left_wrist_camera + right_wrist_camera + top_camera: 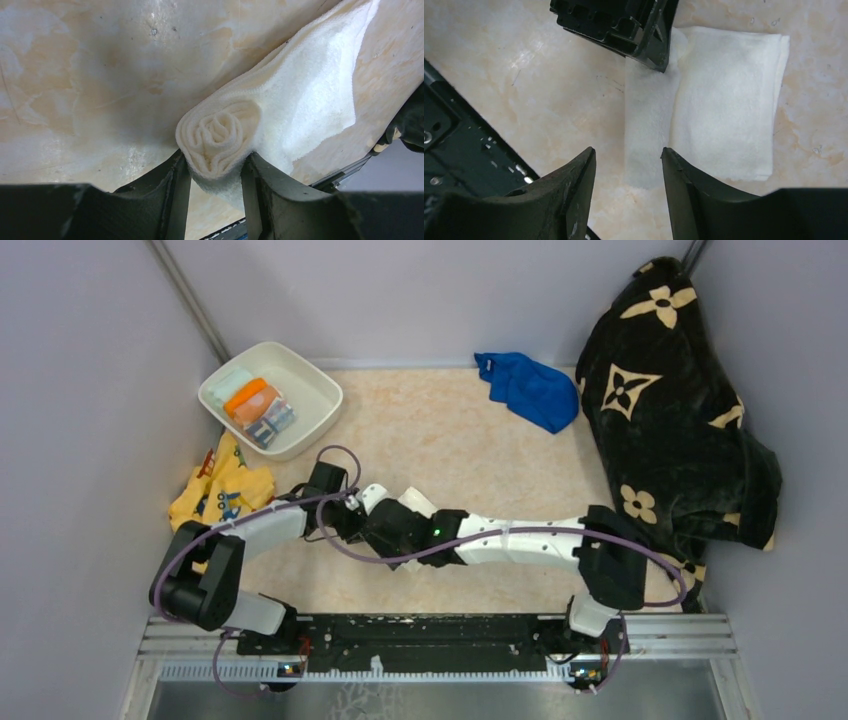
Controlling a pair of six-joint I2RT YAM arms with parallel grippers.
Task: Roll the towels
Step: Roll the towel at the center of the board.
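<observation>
The cream-white towel point(300, 95) lies on the marble table, part rolled, with a flat part still spread out point(729, 100). My left gripper point(216, 172) is opening around the spiral end of the roll point(220, 132), one finger on each side. My right gripper point(628, 156) hovers open over the roll's other end, nothing between its fingers. In the top view both grippers meet over this towel point(414, 502), which the arms mostly hide. The royal blue towel point(530, 390) lies crumpled at the back. The printed towel point(268, 416) sits in the white bin.
The white bin point(312, 400) stands at the back left with other folded cloths inside. A yellow printed cloth point(222, 490) lies beside it near the left wall. A large black blanket with cream flowers point(670, 410) drapes over the right side.
</observation>
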